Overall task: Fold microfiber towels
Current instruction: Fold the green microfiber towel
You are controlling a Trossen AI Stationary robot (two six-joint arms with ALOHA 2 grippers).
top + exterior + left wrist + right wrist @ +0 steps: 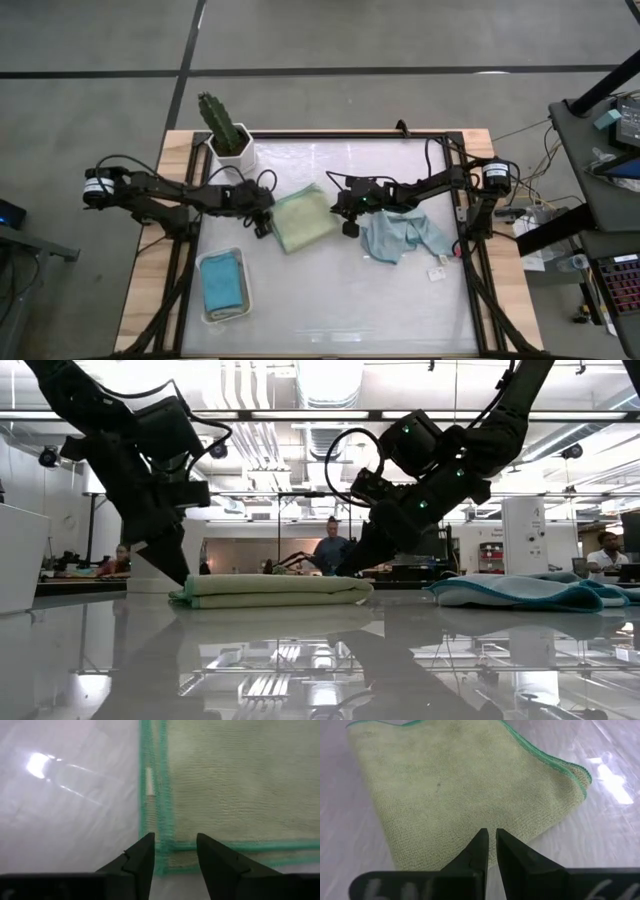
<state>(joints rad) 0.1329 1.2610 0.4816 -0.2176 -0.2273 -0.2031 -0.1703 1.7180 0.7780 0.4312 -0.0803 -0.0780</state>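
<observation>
A sage green towel (pixel 303 218) lies folded and flat on the white table, mid-table. In the low view its stacked layers (pixel 270 590) show. My left gripper (pixel 262 226) stands open at its left side. Its fingers straddle the towel's hemmed corner (pixel 164 849). My right gripper (pixel 346 214) is shut at the towel's right edge (pixel 470 827), slanting down. A pale blue towel (pixel 402 236) lies crumpled to the right, under my right arm. My left gripper has one finger (pixel 142 852) on each side of the green towel's hemmed corner, coming slanting down from the table's left. I cannot tell whether it touches the cloth. My right gripper's shut fingertips (pixel 481 840) stand over the towel's right edge, slanting down from the table's right. I cannot tell whether they rest on it.
A white tray (pixel 243 298) at the near left holds a folded teal towel (pixel 222 282). A cactus in a white pot (pixel 230 145) stands at the far left. A small tag (pixel 437 273) lies near the pale blue towel. Bare table lies along the near edge.
</observation>
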